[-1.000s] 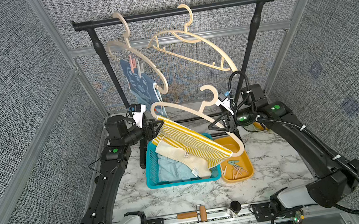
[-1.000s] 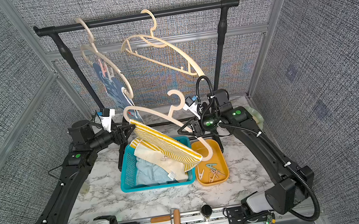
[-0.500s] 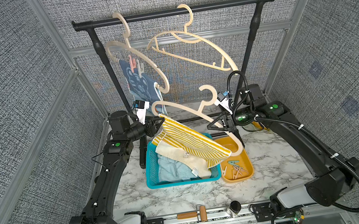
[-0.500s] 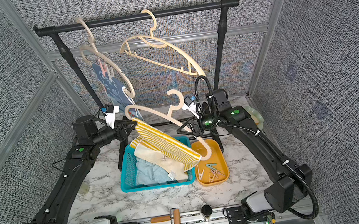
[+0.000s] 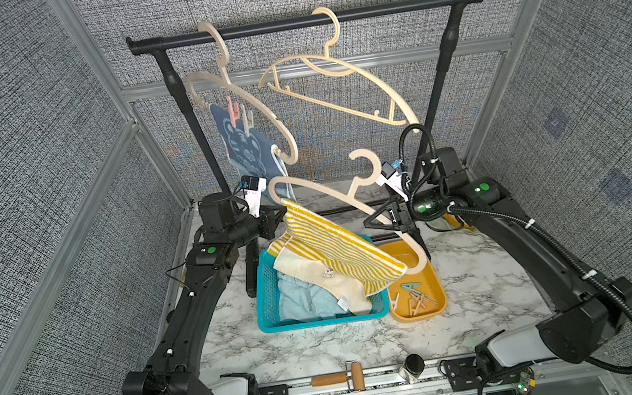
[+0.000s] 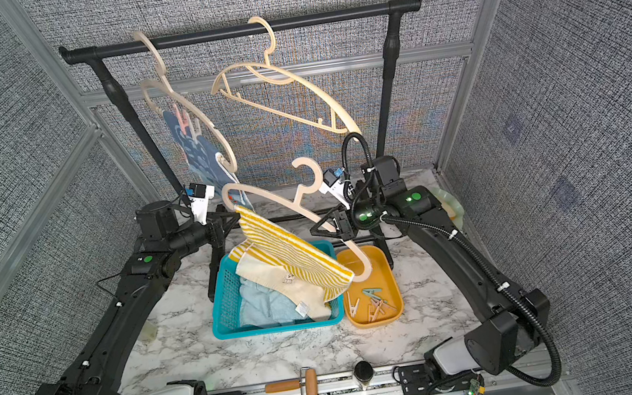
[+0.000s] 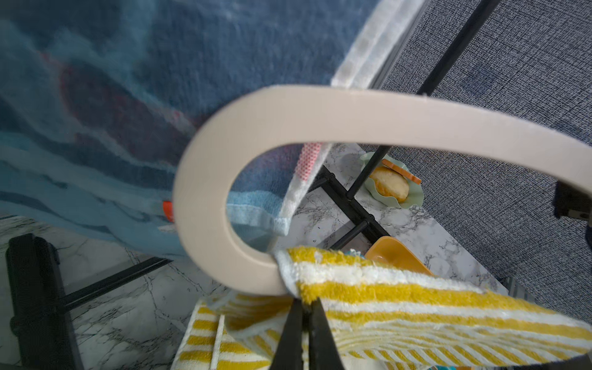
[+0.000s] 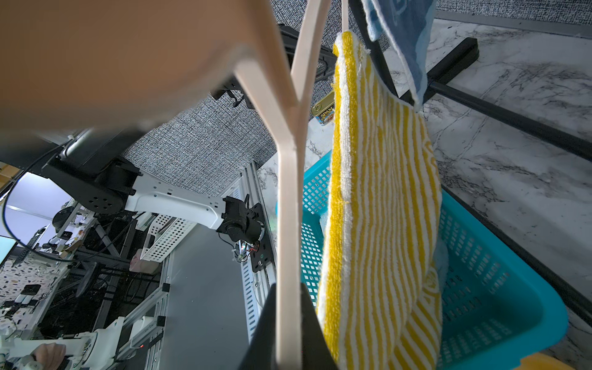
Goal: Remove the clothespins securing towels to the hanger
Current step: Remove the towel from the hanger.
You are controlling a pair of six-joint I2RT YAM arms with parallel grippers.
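Note:
My right gripper [image 8: 288, 294] [image 5: 370, 222] is shut on the shoulder of a beige hanger [image 8: 286, 224] [image 7: 320, 112], holding it tilted above the teal basket [image 5: 323, 322]. A yellow-and-white striped towel [image 5: 338, 246] [image 7: 416, 294] drapes over it. At the hanger's curved end, my left gripper [image 7: 306, 304] [image 5: 280, 222] is shut on the towel's edge. Behind, a dark blue towel [image 5: 244, 149] hangs from a second hanger [image 5: 250, 102], pinned by a pink clothespin [image 5: 232, 111] and a beige clothespin [image 5: 246, 118]. A light aqua towel [image 5: 299, 297] lies in the basket.
An orange tray [image 5: 437, 295] right of the basket holds several loose clothespins [image 5: 414, 298]. A black rail [image 5: 306, 21] carries an empty hanger [image 5: 337, 90]. A green dish with bread [image 7: 392, 185] sits behind the right arm. A roller [image 5: 356, 375] and a jar [image 5: 411, 365] stand at the front.
My left gripper has moved in to the hanger's curved end and closed on the striped towel's edge. The right gripper has kept hold of the hanger in the same place.

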